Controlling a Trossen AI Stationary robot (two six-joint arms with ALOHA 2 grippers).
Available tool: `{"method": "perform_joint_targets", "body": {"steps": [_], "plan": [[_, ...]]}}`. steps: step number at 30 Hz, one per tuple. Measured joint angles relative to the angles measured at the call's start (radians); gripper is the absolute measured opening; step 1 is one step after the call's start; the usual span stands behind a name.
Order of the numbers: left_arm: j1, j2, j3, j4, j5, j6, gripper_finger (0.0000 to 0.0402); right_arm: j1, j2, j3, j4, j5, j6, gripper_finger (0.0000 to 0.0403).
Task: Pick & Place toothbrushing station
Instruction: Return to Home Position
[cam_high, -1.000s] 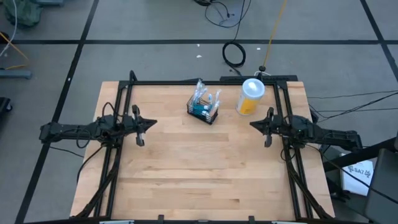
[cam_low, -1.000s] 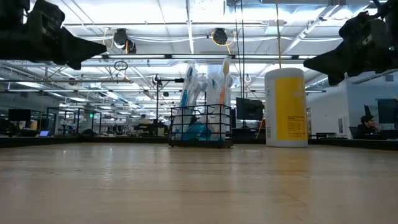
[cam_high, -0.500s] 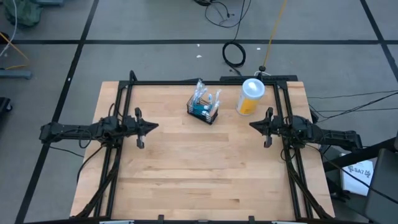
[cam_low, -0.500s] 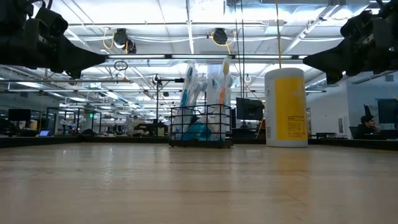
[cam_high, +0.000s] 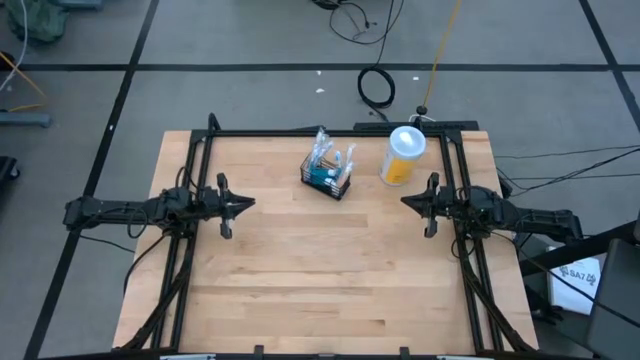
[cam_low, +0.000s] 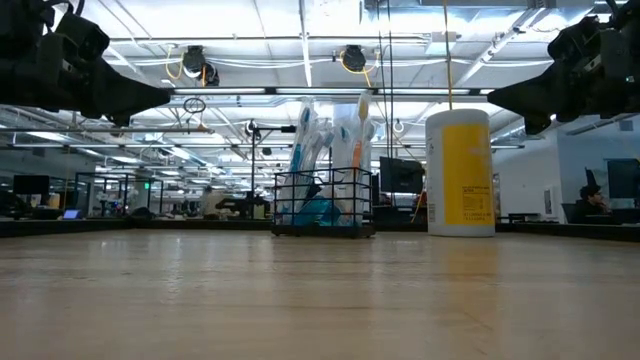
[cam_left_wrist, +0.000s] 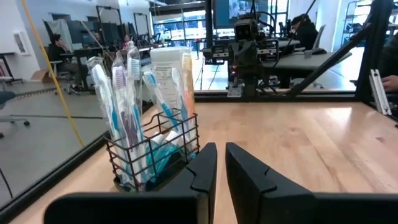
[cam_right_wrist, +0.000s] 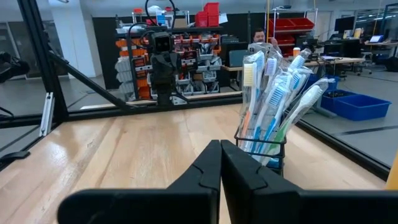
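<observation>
The left gripper (cam_high: 244, 203) hangs over the left side of the worktop (cam_high: 320, 280), empty and pointing toward the middle. Its fingers (cam_left_wrist: 202, 168) are drawn almost together, with only a thin slit between them. The right gripper (cam_high: 408, 201) faces it from the right side, well apart, with its fingers (cam_right_wrist: 239, 168) pressed together on nothing. Both are raised clear of the wood.

Beyond and between the two tips, toward the far edge, the basket (cam_high: 328, 180) stands upright on the worktop. It is packed with toothbrushes (cam_high: 327, 152) standing heads up – blue, white and orange handles among them. Near the basket on the right arm's side, not touching it, stands a white canister with a yellow label and a white lid.
</observation>
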Motion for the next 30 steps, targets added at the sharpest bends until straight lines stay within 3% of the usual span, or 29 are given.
{"method": "perform_joint_targets", "body": {"steps": [30], "plan": [[0.000,0.000,0.000,0.000,-0.001,-0.005,0.0042,0.000,0.000,0.000,0.000,0.000,0.000,0.0000]]}}
